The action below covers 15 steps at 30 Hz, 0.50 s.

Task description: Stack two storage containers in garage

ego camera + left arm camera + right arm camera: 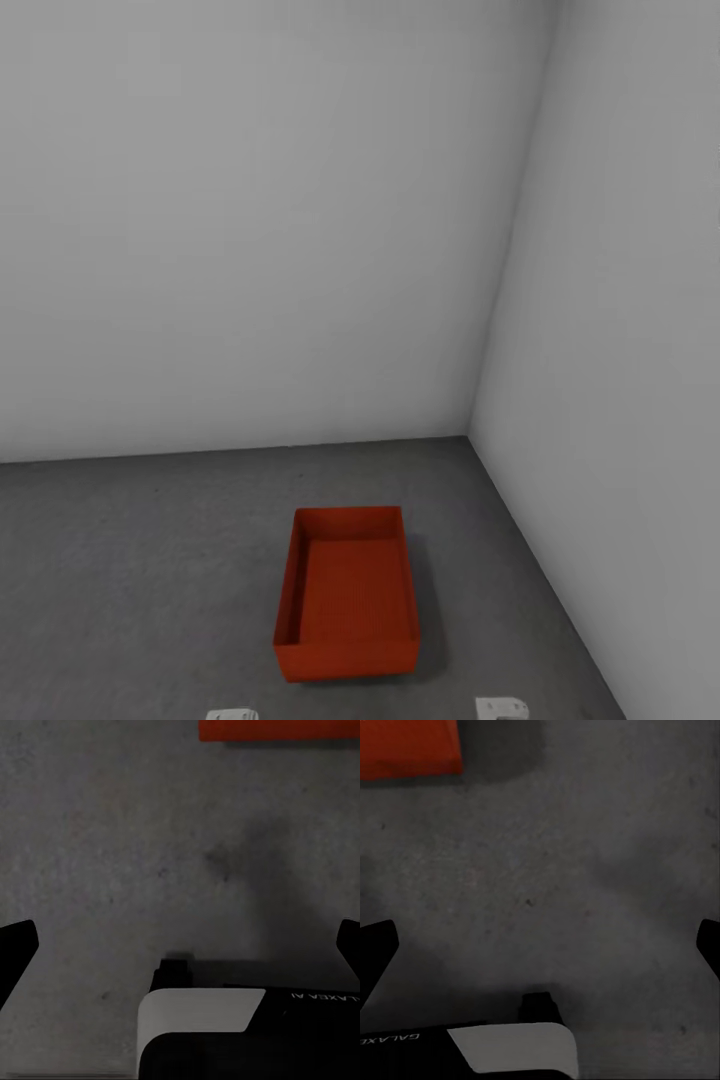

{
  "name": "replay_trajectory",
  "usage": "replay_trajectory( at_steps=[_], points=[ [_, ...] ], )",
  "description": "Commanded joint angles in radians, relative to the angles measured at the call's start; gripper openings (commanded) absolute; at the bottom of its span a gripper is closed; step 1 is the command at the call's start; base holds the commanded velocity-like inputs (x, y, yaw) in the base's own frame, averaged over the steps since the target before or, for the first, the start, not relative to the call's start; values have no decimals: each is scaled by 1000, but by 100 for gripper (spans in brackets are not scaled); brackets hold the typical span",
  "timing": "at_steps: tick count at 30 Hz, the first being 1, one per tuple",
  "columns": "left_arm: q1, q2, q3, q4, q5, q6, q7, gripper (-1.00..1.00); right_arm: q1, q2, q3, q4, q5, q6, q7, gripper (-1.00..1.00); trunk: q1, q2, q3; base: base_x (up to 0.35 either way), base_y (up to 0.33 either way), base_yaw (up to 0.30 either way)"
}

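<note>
Set down alone on the garage floor (150, 560) near the corner: one orange-red container (345, 595), probably the stack's base. Left claw (180, 937) and right claw (540, 945) spread wide, empty, hanging low above concrete.

Right wrist view: the right tool (540, 945) hangs over the floor (585, 870), a dark grey, rough, matte concrete; its two black fingers (376, 945) show at opposite edges, spread wide, with bare concrete between them; one corner of an orange-red storage container (405, 746) sits on the floor well beyond the fingertips, a soft shadow beside it.
</note>
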Motion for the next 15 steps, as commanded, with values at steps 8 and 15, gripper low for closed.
replay_trajectory(
  at_steps=[8,15],
  points=[
    [3,0,1,15,3,-17,2,100,57,0,8,4,-7,-20,0,100,0,-1,11,0,0,0],
    [12,0,1,16,3,-17,2,100,111,2,9,4,-1,-20,0,100,0,-1,22,0,0,0]
  ],
)
